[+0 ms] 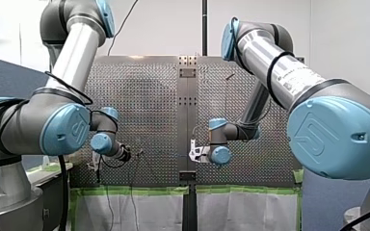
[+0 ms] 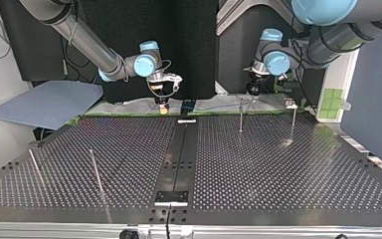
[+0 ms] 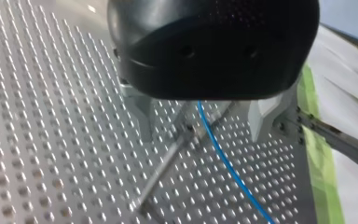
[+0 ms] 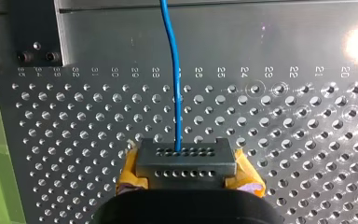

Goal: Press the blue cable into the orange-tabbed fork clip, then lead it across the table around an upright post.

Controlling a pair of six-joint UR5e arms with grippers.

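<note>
The blue cable (image 4: pixel 175 70) runs straight ahead from my right gripper (image 4: pixel 186 163), whose yellow pads (image 4: pixel 129 173) are shut on the black block at its end. In the top view the cable (image 2: pixel 219 105) stretches along the far table edge from my right gripper (image 2: pixel 163 103) to my left gripper (image 2: pixel 252 91). My left gripper (image 3: pixel 200 123) hangs open just above the table. Between its metal fingers (image 3: pixel 261 119) pass the cable (image 3: pixel 223 158) and the top of an upright post (image 3: pixel 165 161). I cannot make out the orange-tabbed clip for certain.
Two posts (image 2: pixel 240 115) (image 2: pixel 293 122) stand at the top view's far right, with a small fixture (image 2: pixel 291 105) behind the outer one. Two more posts (image 2: pixel 95 172) (image 2: pixel 36 167) stand at the near left. Green tape (image 3: pixel 321 163) marks the table edge beside my left gripper.
</note>
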